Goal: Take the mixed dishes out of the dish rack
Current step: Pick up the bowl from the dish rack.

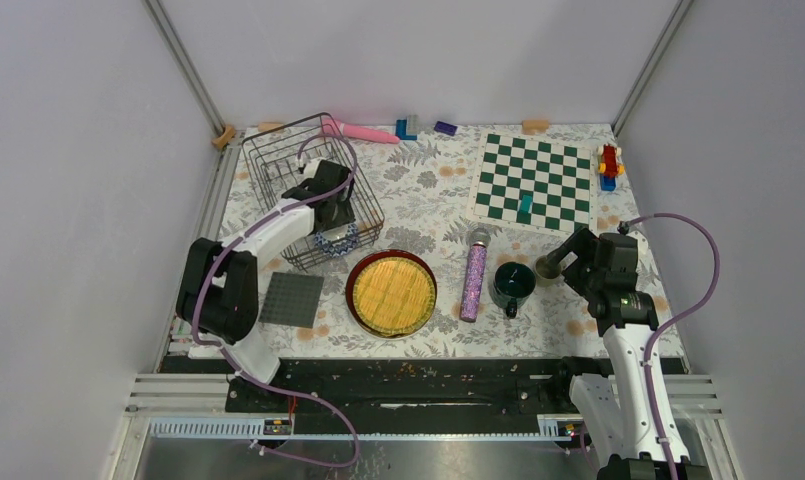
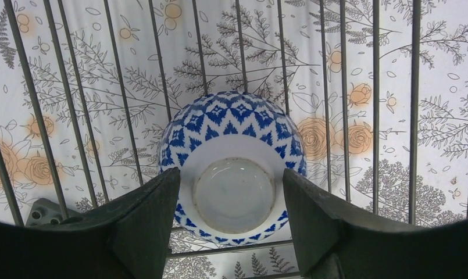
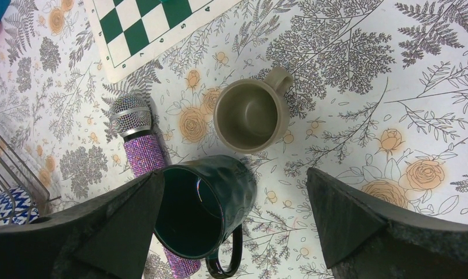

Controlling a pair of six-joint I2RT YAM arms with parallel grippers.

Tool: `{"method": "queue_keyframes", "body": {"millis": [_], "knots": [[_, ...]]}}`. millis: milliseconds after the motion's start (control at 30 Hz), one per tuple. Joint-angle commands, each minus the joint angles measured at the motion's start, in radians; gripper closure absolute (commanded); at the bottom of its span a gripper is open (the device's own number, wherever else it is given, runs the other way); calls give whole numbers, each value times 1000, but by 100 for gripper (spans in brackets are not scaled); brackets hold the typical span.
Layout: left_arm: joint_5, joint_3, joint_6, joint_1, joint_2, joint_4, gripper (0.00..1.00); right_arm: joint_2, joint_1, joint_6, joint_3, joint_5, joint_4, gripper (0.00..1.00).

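The left gripper (image 2: 230, 174) hangs inside the rack (image 1: 268, 160), jaws spread to either side of the bowl (image 2: 231, 136). The bowl lies tipped against the wires at the rack's near right corner, its foot facing the wrist camera. The right gripper (image 3: 234, 174) is spread wide above the mug (image 3: 199, 215) and the cup (image 3: 252, 115), both upright and close together on the table (image 1: 428, 190), the mug beside the purple cylinder (image 3: 139, 142). The yellow plate (image 1: 393, 292) rests on the red-rimmed plate (image 1: 351, 290), near the rack.
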Motion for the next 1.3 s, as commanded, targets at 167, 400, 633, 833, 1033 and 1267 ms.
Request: {"method": "queue_keyframes", "body": {"millis": [167,400,633,833,1033,1267], "knots": [[-15,56,26,-26,25,-68,39,-3,-6,8,-4,-15,27,0],[-59,58,14,-53,12,-103,44,-7,-6,10,-4,-11,26,0],[-73,59,3,-64,22,-109,48,-10,-6,10,-5,-4,26,0],[-59,44,-10,-64,27,-87,55,-11,-6,10,-6,2,26,0],[-64,14,-18,-64,-3,-73,65,-12,-6,11,-7,7,27,0],[-65,-5,-24,-63,-60,-50,79,-13,-6,12,-7,9,26,1]]}}
